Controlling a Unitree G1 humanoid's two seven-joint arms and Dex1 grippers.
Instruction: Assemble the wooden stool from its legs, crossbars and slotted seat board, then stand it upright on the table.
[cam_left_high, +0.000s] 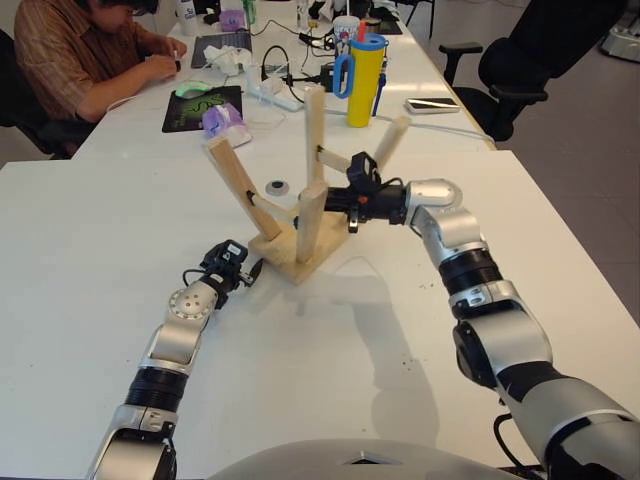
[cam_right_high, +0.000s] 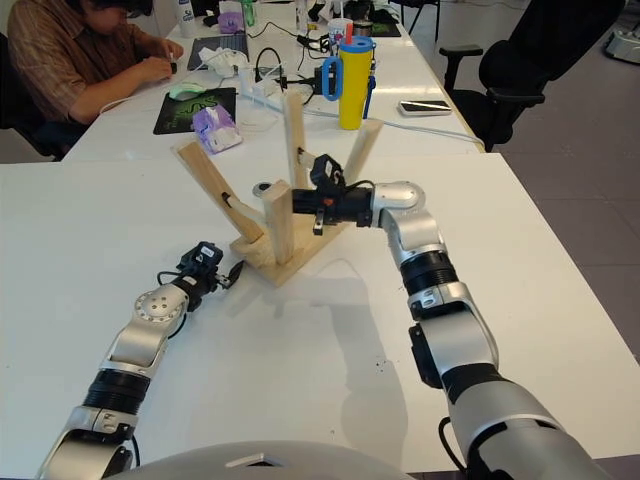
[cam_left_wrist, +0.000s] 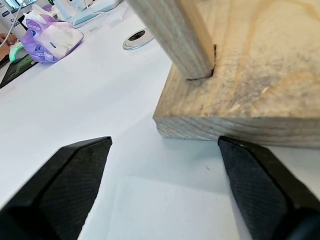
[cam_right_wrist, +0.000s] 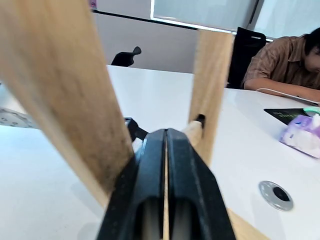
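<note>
Your left gripper (cam_left_wrist: 164, 144) lies low on the table at the seat board's (cam_left_high: 285, 258) corner, jaws spread. Your right gripper (cam_right_wrist: 165, 135) reaches level between the upturned legs (cam_left_high: 312, 215), jaws pressed together.

Place: an office workroom.
Desks: long white tables (cam_left_high: 90, 250) set end to end.
Beyond the right gripper (cam_left_high: 335, 203): a dark laptop keyboard (cam_left_high: 222, 45), a black mouse mat (cam_left_high: 203, 110), a white power strip (cam_left_high: 280, 98) with cables, and a flat dark-screened phone (cam_left_high: 432, 105).
Farther to that gripper's right: black swivel office chairs (cam_left_high: 505, 85).
</note>
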